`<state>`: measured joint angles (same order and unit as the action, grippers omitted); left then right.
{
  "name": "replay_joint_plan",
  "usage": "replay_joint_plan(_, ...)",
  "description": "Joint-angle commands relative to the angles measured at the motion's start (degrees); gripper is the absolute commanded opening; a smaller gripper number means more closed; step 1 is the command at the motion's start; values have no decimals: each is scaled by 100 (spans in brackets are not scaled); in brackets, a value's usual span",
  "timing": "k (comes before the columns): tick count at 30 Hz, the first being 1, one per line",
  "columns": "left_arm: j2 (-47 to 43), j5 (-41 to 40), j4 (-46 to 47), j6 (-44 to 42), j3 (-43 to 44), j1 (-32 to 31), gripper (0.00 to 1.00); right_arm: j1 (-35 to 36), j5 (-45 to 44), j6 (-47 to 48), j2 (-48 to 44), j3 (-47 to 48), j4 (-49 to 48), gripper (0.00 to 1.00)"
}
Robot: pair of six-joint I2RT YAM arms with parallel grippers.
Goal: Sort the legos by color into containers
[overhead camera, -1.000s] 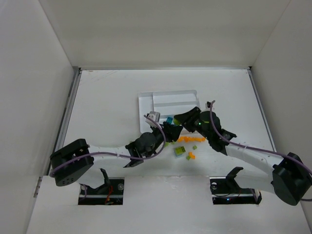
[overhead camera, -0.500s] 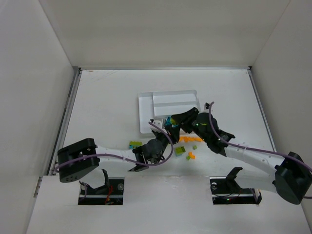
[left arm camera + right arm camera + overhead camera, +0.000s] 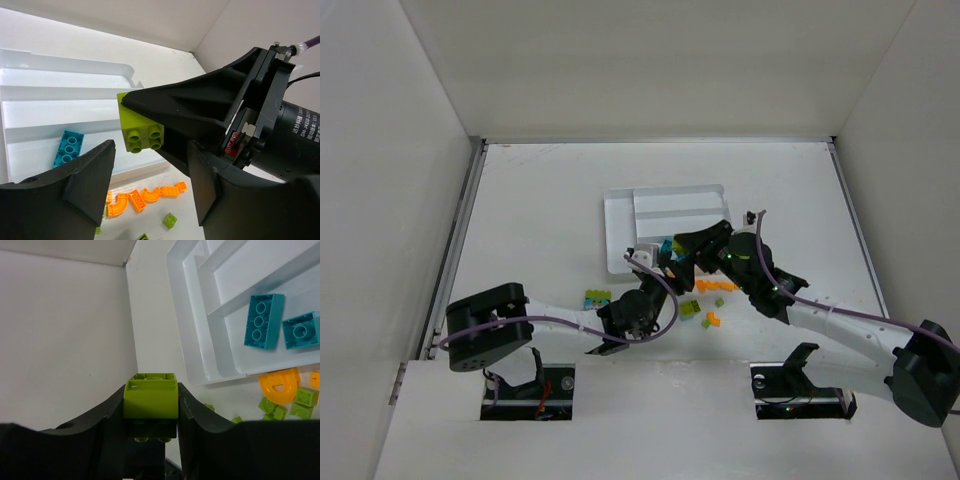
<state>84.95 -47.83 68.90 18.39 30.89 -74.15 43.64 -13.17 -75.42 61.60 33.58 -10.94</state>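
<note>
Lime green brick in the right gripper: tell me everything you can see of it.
The lime green brick is a small glossy plastic two-by-two block: four hollow round studs on one face, smooth sides. The right gripper is shut on it, a black finger against each of two opposite sides; nothing else touches it. It hangs in the air by the near edge of the white tray.

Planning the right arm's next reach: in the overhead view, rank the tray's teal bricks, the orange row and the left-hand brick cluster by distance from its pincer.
From the right pincer, holding a lime brick:
1. teal bricks, in the tray, right beside it.
2. orange row, outside the tray, rightward.
3. brick cluster, farthest, at left.
</note>
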Motion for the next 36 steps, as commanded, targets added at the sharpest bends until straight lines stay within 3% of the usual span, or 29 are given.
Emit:
replay_joint_plan(1,92,72,606,-90,57,54,55,70,-89,-87,-105,-45,-145,18)
replay_joint_plan(10,233,46,852,-283,154,125,24,105,-54,-219,-359,-71,100,18)
replay_joint_plan(14,75,29,914,-424,40,89,15,176,-186,-237,-482,-97,206,18)
replay_joint_plan(21,-557,11,835,-398,-347,98,12,150,-142,-236,-395,-89,303,35)
replay_joint_plan(29,-901,99,501,-275,-487,142,12,44,-37,1,-114,25,250,64)
replay_joint_plan(36,-1138,248,343,24,-716,283,12,-9,-1,168,-201,78,250,73)
